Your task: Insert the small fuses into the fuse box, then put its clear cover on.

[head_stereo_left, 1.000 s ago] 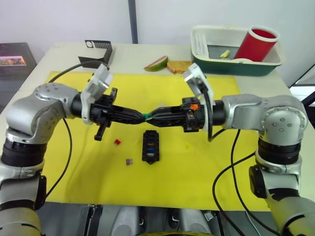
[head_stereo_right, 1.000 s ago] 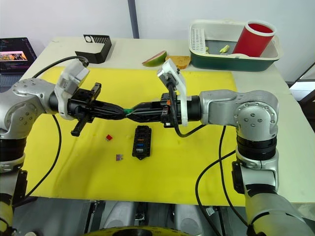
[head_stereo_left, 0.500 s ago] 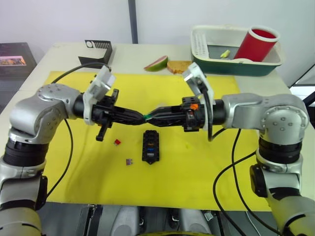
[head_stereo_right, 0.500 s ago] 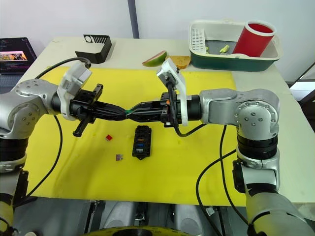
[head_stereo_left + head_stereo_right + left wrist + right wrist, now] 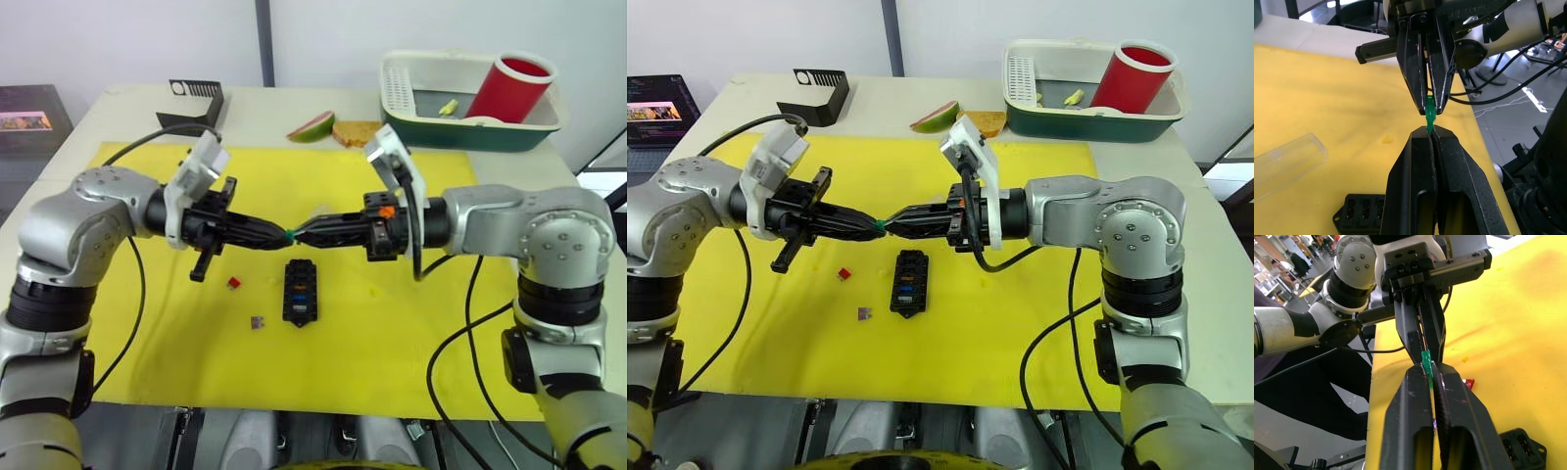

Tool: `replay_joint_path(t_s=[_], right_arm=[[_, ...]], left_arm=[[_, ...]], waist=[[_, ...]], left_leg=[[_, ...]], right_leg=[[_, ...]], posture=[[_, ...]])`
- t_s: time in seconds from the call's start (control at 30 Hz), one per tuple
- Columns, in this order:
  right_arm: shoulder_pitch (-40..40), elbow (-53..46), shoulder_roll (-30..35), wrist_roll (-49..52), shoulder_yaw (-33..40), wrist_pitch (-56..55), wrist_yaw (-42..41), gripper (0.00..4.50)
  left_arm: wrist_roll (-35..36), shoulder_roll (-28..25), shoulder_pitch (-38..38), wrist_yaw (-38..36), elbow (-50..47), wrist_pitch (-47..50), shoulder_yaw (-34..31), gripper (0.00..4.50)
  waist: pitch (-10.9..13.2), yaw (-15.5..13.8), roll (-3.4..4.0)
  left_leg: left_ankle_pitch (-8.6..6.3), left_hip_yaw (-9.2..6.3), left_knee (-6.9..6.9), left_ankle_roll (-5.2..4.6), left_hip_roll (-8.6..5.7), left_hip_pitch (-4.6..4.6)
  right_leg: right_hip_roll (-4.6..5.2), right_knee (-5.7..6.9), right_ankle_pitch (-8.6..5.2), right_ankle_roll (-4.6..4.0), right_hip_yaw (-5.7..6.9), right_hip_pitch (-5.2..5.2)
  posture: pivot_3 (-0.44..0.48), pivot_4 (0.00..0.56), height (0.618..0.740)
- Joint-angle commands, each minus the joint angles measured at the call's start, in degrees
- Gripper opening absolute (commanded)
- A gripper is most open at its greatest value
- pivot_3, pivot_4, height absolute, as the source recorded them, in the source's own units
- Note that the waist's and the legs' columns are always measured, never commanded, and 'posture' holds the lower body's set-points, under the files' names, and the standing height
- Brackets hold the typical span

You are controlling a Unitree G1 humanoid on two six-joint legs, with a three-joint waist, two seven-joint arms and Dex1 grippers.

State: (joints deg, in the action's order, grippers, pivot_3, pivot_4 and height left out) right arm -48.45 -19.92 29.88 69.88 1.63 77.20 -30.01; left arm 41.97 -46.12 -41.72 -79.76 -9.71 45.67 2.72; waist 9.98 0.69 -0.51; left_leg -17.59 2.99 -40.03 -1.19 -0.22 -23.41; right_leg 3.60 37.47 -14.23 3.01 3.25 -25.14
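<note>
The two black two-fingered tools meet tip to tip above the yellow mat [image 5: 411,323] on the counter, with a tiny green blade fuse [image 5: 1430,113] pinched between them. The left tool [image 5: 1431,131] is closed on one end of it and the right tool [image 5: 1431,373] is closed on the other — both narrow, fingers all but touching, so this looks like a hand-over or a regrip in mid-air.

The small black rectangular slotted fuse box [image 5: 299,291] lies on the mat just below and slightly toward the robot from the pinched fuse, its long axis running away from the robot, some slots already showing colour. The fuse's long axis lies along the line of the two tools, roughly level, so it would have to be turned blades-down before it meets a slot. Both tools are about equally near the box.

A small red fuse [image 5: 233,283] and a purple one [image 5: 257,321] lie loose on the mat to the box's left. The transparent rectangular plastic cover [image 5: 1284,164] rests flat on the mat near the box.
</note>
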Motion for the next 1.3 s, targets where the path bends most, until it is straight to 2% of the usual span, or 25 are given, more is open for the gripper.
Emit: replay_joint_path(t_s=[0.03,0.13,0.17,0.2,0.3,0.47,0.73,0.93,1.3], right_arm=[[-1.6,-0.9,-0.1,1.1,0.6,-1.1,-0.6,0.04],[-1.7,-1.2,0.2,0.6,0.2,-1.1,-0.8,0.04],[-1.8,-1.4,0.4,0.3,0.0,-1.2,-1.0,0.00],[-1.9,-1.6,0.7,-0.2,-0.5,-1.3,-1.4,0.00],[-1.6,-3.3,3.5,-5.6,-5.2,-3.4,-4.6,0.00],[-0.9,-4.3,8.3,-19.2,-17.2,-12.4,-12.6,0.00],[0.0,-0.5,8.5,-34.2,-27.7,-24.4,-21.0,0.00],[1.4,2.5,6.4,-39.3,-27.8,-28.5,-22.7,0.00],[3.6,4.1,4.4,-42.7,-27.4,-28.4,-24.7,0.00]], left_arm=[[0.1,-0.2,-0.7,0.3,-0.6,-0.6,-0.7,0.00],[-0.4,-0.8,-0.4,0.2,-0.8,-0.3,-0.2,0.00],[-1.4,-1.3,0.0,0.2,-0.9,-0.8,0.2,0.44],[-2.6,-1.7,0.5,0.5,-0.9,-1.6,0.7,0.59],[-6.2,-3.5,3.2,0.0,-0.3,-4.7,1.7,1.84],[-16.3,-5.8,9.3,-0.8,3.0,-16.7,5.4,4.37],[-21.2,-2.5,13.4,2.1,4.3,-22.2,7.7,4.45],[-22.7,-0.8,14.5,3.2,4.1,-23.8,7.8,4.45],[-22.8,-0.4,15.1,3.5,3.2,-23.8,7.4,4.45]], waist=[[0.0,0.0,0.00],[0.0,0.0,0.00],[0.0,0.0,0.00],[0.0,0.1,0.00],[0.0,0.1,0.00],[0.0,0.0,0.00],[0.0,-0.1,-0.05],[0.0,-0.1,-0.05],[0.0,-0.1,-0.05]], left_leg=[[0.00,0.00,0.00,0.00,0.00,0.00],[0.00,0.00,0.00,0.00,0.00,0.00],[0.00,0.00,0.00,0.00,0.00,0.00],[0.00,0.00,0.00,0.00,0.00,0.00],[0.00,0.00,0.01,0.00,0.00,0.00],[0.00,0.00,0.02,-0.01,0.00,0.00],[-0.03,0.00,0.00,-0.06,0.00,-0.03],[-0.03,0.00,-0.01,-0.06,0.00,-0.03],[-0.03,-0.01,0.00,-0.05,0.01,-0.03]], right_leg=[[0.00,0.00,0.00,0.00,0.00,0.00],[0.00,0.00,0.00,0.00,0.00,0.00],[0.00,0.00,0.00,0.00,0.00,0.00],[0.00,0.00,0.00,0.00,0.00,0.00],[0.00,0.00,0.00,0.00,0.00,0.00],[-0.02,-0.01,0.00,0.00,0.00,-0.01],[0.01,-0.08,0.00,0.00,0.01,0.00],[0.00,-0.05,0.00,0.00,0.01,-0.01],[0.00,-0.05,0.00,0.00,0.01,-0.01]], posture=[[0.000,0.150,0.740],[0.000,0.150,0.740],[0.000,0.150,0.740],[0.000,0.150,0.740],[0.000,0.150,0.740],[0.000,0.150,0.740],[0.000,0.150,0.740],[0.000,0.150,0.740],[0.000,0.150,0.740]])
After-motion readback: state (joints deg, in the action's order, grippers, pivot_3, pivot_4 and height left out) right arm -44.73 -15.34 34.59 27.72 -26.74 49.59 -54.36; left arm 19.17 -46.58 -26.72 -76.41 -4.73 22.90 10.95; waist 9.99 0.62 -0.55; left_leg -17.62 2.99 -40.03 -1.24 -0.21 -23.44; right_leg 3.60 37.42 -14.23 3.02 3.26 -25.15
